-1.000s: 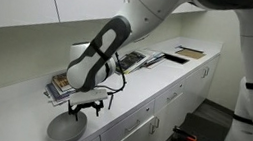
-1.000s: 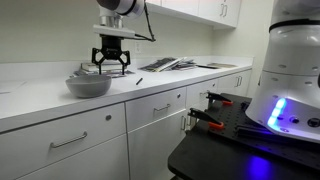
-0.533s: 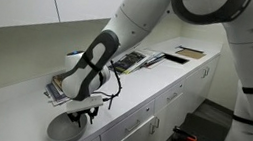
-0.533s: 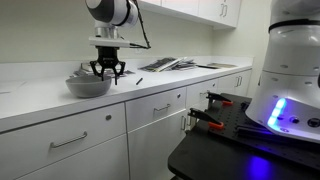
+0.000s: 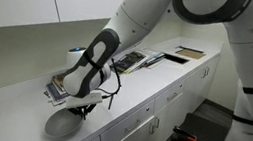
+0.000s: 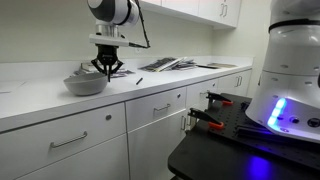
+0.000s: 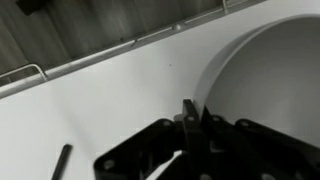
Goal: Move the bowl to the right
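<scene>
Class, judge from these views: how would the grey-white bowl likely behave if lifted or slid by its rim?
The bowl looks rigid and smooth: probably keeps shape, may slip. Gripped at one rim edge by the gripper, it could tilt when lifted. Being shallow and wide, it likely slides rather than tips.

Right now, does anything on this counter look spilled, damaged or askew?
Nothing is spilled or broken. The bowl looks tilted on the counter, with the gripper closed on its rim. The magazines further along lie loosely fanned, and a small dark stick lies loose nearby.
</scene>
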You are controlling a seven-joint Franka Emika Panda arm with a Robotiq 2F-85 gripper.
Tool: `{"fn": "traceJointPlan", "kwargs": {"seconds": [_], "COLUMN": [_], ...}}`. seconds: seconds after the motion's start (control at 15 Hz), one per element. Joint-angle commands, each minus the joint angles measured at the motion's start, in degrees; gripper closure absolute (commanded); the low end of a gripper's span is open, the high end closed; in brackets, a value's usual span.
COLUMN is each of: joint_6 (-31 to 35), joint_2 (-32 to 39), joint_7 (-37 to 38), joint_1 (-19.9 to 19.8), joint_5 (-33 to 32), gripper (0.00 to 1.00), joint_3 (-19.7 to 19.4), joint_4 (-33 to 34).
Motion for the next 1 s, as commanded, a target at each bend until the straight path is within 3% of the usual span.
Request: {"fn": "traceJointPlan", "kwargs": {"seconds": [0.0, 0.47, 0.93], "joint_6": [1.28, 2.53, 1.32], "joint_2": [-0.87, -0.67, 0.96], "joint_7": [1.76, 2.07, 1.43], "joint_1": [0.10, -4.05, -9.29], "joint_5": [0.48, 2.14, 9.59], "gripper": [0.99, 0.99, 0.99], "joint_3": [-2.54, -7.12, -6.54], "joint_4": [-0.01, 1.71, 3.79]}}
